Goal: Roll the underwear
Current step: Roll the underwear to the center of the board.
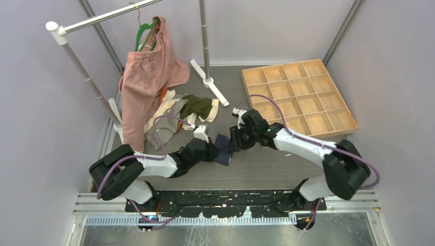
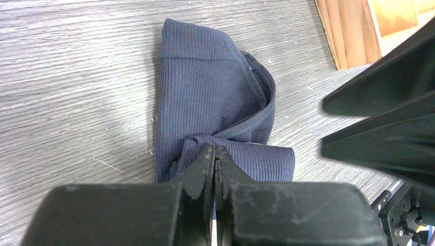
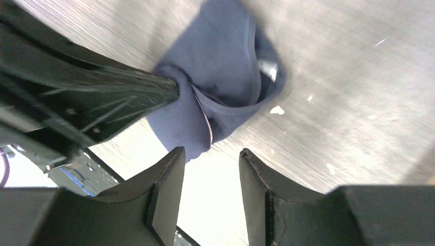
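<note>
The navy underwear point(image 1: 222, 148) lies folded and partly rolled on the grey table between my two grippers. In the left wrist view my left gripper point(image 2: 215, 149) is shut, its tips pinching a fold at the near edge of the navy underwear point(image 2: 210, 97). In the right wrist view my right gripper point(image 3: 210, 154) is open and empty, just above the table beside the navy underwear point(image 3: 220, 66); the left gripper's fingers point(image 3: 128, 89) hold the fabric from the left. In the top view the left gripper point(image 1: 213, 151) and the right gripper point(image 1: 233, 145) flank the garment.
A pile of other underwear point(image 1: 179, 113), olive, grey, orange and cream, lies at the back left. A large pink garment point(image 1: 146, 82) hangs on a green hanger from the rack point(image 1: 77, 61). A wooden compartment tray point(image 1: 300, 95) stands at the back right.
</note>
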You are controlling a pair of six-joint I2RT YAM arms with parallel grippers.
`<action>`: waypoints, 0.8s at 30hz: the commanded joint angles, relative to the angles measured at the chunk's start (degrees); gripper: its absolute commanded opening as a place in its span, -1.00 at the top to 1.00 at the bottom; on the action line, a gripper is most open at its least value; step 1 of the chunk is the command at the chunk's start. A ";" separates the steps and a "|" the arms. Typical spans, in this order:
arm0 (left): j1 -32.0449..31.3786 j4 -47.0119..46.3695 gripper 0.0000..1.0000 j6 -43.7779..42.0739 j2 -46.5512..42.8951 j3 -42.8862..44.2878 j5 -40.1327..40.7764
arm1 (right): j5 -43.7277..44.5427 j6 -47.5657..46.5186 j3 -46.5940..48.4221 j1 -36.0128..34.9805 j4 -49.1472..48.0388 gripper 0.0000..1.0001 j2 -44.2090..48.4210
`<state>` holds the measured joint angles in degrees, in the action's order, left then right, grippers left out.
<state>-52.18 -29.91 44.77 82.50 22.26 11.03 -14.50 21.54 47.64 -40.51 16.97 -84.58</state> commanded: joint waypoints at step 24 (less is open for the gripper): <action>0.45 11.79 0.99 -1.81 2.73 -2.46 2.86 | 33.88 -40.56 -12.12 -30.17 -26.69 -0.11 8.34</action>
<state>-52.18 -30.06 44.84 82.65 22.22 11.09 13.32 -12.53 35.55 -68.55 -1.04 -72.84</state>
